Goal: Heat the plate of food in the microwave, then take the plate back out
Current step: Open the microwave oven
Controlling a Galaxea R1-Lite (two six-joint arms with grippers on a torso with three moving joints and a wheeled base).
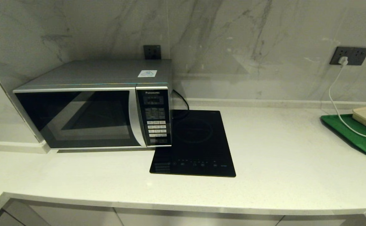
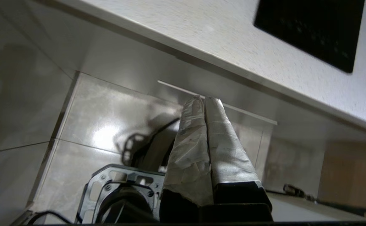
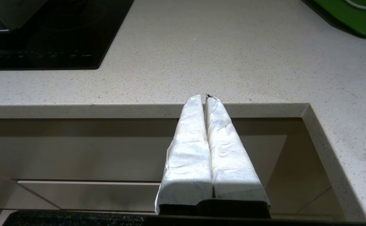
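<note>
Far left on the counter (image 1: 264, 150), the microwave (image 1: 95, 106) looks heavy and rigid; its curved handle strip (image 1: 135, 119) suits pulling. Left gripper (image 2: 204, 99) and right gripper (image 3: 203, 97) hang above counter height, both pressed together, holding nothing.

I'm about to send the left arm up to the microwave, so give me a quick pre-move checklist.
1. Microwave door shut: ok.
2. Plate of food located: not ok, in no view.
3. Left pincer shut and empty, above counter height: ok.
4. Right pincer shut and empty, parked by the counter edge: ok.
5. Counter before the door bare: ok.
6. Cooktop close beside the microwave: watch it.
</note>
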